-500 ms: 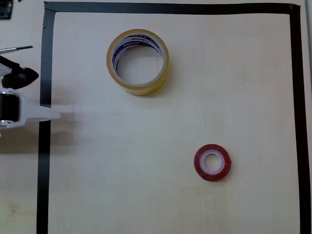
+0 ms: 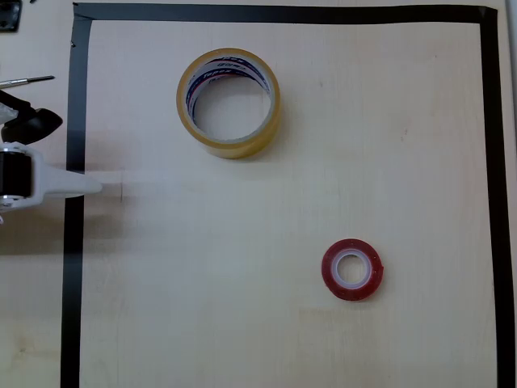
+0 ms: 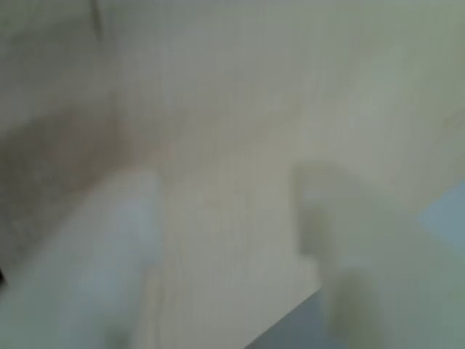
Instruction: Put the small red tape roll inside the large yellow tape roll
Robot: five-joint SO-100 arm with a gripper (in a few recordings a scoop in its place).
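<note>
In the overhead view we saw a pale wooden table [image 2: 242,323] with a rectangle marked out in black tape border [image 2: 74,267] along its left, top and right sides. The large yellow tape roll [image 2: 229,103] stood flat on its side ring in the upper left part of the marked area, its hollow facing up and its white inner core showing blue and red print. The small red tape roll [image 2: 352,269] lay flat in the lower right part, well apart from the yellow one, its white core open to the camera. Neither roll touched the other, and the red one was outside the yellow one's hollow.

At the left edge of the overhead view we saw the gripper [image 2: 89,187], white with black parts, its white finger tip reaching just across the left strip of the black border at about mid-height. It was well apart from both rolls and held nothing. A thin metal tool with a dark handle [image 2: 28,80] lay outside the border above it.

The wrist view was heavily blurred; we made out two pale fingers [image 3: 116,269] with a clear strip of table between them, so the pincer stood parted and empty.
</note>
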